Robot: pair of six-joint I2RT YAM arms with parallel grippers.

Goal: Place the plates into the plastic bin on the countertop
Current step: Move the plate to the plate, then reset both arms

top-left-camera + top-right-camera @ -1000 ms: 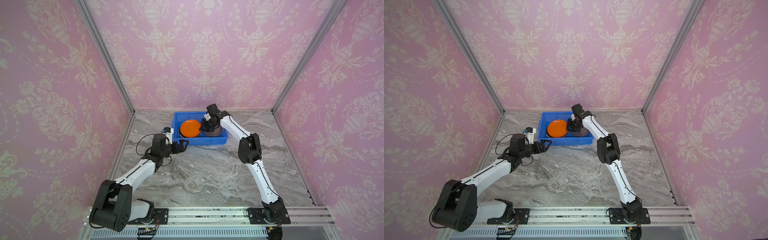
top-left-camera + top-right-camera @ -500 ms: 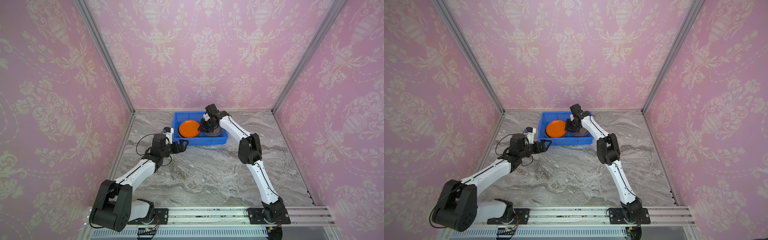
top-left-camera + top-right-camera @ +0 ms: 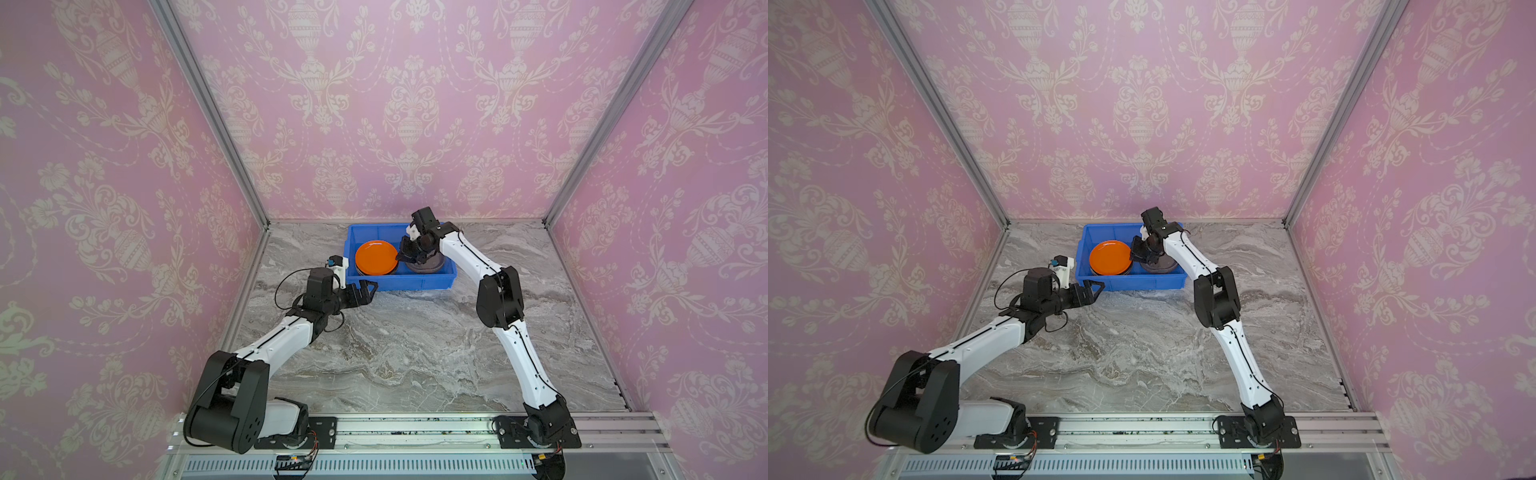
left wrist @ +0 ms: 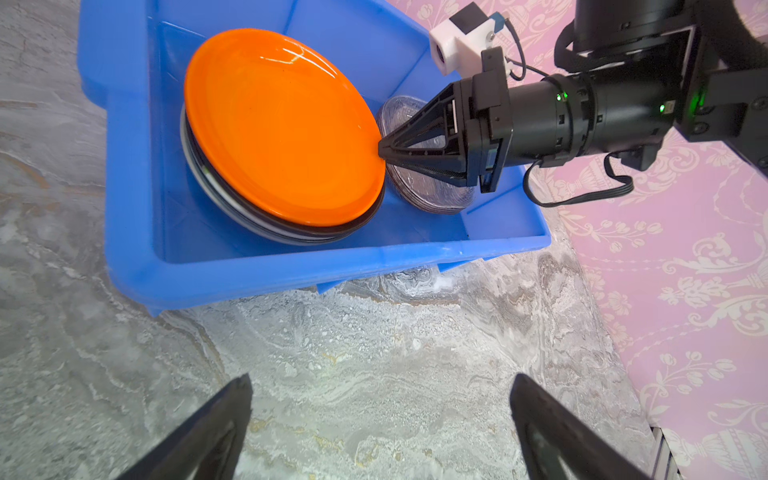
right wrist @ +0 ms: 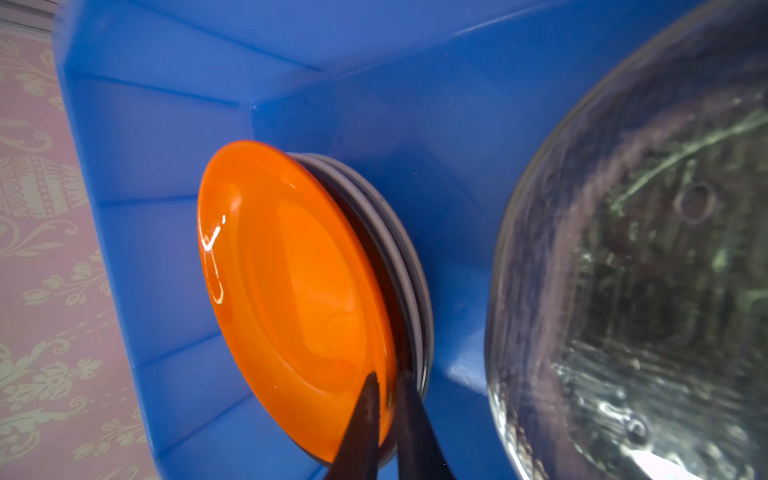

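The blue plastic bin [image 3: 399,281] [image 3: 1129,283] stands at the back of the countertop [image 3: 415,340]. Inside it, an orange plate [image 3: 376,257] [image 3: 1111,257] [image 4: 282,129] [image 5: 291,270] tops a stack of dark and pale plates [image 4: 249,216]. Clear glass plates [image 3: 432,266] [image 4: 432,195] [image 5: 644,270] lie beside the stack. My right gripper [image 3: 401,257] [image 3: 1133,257] [image 4: 380,149] [image 5: 388,378] is shut on the orange plate's rim, one finger over its face and one behind the rim. My left gripper [image 3: 370,286] [image 3: 1096,286] [image 4: 380,382] stands open and empty over bare countertop, just in front of the bin's near left corner.
Pink patterned walls enclose the countertop on three sides, with metal posts [image 3: 208,112] at the corners. The bin sits close to the back wall. A metal rail [image 3: 415,432] carrying both arm bases runs along the front edge.
The orange plate and my right gripper on its rim have shifted slightly to the left inside the bin. The left arm's elbow has shifted slightly, while its gripper has stayed nearly in place.
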